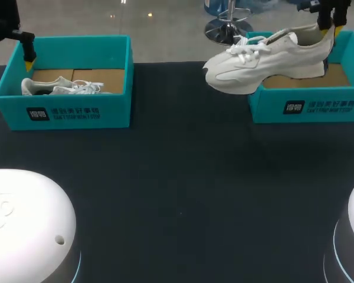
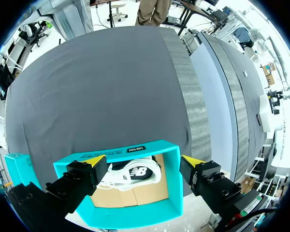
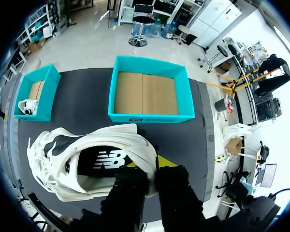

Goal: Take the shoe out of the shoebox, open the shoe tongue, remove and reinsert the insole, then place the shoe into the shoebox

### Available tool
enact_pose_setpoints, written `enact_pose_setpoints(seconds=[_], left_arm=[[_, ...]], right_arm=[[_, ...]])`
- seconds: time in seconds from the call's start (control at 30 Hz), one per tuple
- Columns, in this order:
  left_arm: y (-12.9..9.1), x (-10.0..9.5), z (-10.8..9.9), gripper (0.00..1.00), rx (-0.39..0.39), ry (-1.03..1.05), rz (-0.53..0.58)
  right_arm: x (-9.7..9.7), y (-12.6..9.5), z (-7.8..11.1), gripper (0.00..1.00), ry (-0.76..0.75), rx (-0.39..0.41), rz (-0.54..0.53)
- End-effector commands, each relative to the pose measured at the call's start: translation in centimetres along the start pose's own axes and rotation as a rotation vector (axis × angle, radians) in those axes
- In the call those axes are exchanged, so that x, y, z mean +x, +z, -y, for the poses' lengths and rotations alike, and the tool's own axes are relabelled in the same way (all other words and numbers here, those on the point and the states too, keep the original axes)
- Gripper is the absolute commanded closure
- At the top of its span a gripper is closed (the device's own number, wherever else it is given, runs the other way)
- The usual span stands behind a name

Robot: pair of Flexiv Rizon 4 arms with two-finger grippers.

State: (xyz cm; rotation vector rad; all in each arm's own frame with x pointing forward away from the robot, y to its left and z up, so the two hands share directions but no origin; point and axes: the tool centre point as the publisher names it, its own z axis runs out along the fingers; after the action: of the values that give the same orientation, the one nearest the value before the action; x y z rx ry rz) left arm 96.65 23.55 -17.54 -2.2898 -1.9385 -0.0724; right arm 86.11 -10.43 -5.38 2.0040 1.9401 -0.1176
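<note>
black left hand, black right hand, yellow fingertips, white domed arm bases

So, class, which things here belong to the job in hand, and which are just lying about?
In the job: white shoe, held in the right gripper; the empty right shoebox.
Lying about: left shoebox; second shoe lying inside it.

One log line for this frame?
phase: shoe out of right shoebox | right tool: shut on shoe heel | left tool: open over left shoebox
</note>
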Motion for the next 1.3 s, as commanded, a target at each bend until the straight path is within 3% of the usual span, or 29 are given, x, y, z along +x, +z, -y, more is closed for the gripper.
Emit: enact_pose_setpoints(seconds=[0.03, 0.4, 0.57, 1.0, 1.3], left_arm=[[0.0, 0.0, 0.1, 0.00, -0.002, 0.000, -0.002], [0.0, 0.0, 0.1, 0.00, -0.002, 0.000, -0.002], [0.0, 0.0, 0.1, 0.00, -0.002, 0.000, -0.002], [0.0, 0.0, 0.1, 0.00, -0.002, 0.000, -0.002], [0.0, 0.0, 0.1, 0.00, -0.002, 0.000, -0.002]], right_arm=[[2.8, -1.4, 1.1, 1.00, 0.020, 0.032, 0.097], [8.1, -0.9, 7.6, 1.00, 0.153, 0.062, 0.041], [10.1, -1.1, 9.8, 1.00, 0.221, 0.092, 0.075], [14.3, -0.8, 12.9, 1.00, 0.206, 0.153, 0.005], [14.3, -0.8, 12.9, 1.00, 0.206, 0.153, 0.005]])
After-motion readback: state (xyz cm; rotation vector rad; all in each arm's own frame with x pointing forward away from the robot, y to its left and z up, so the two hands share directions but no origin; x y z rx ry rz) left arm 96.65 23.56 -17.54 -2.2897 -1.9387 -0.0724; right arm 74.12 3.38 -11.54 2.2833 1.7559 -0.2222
